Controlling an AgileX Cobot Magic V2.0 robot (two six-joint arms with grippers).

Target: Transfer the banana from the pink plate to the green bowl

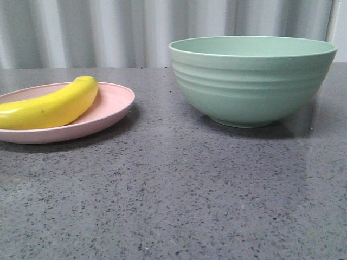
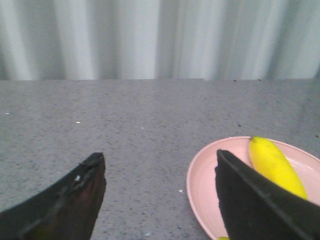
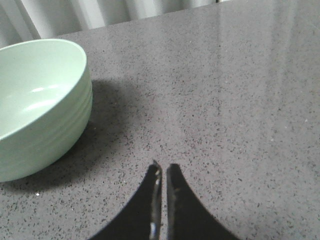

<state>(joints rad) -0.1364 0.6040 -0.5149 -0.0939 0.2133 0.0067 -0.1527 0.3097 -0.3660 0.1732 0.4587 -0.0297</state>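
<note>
Front view: the banana (image 1: 51, 105) is lying along the pink plate (image 1: 111, 105), well apart from the green bowl (image 1: 252, 81) on the table (image 1: 173, 195); no fingers are showing here.

Left wrist view: the left gripper (image 2: 160, 187) is holding its fingers (image 2: 75, 192) wide apart, touching nothing, with the banana (image 2: 275, 162) just beyond one tip. Centring over the banana's middle before closing seems wise.

Right wrist view: the right gripper (image 3: 164, 172) is keeping its fingers together, empty, beside the green bowl (image 3: 40, 105).
</note>
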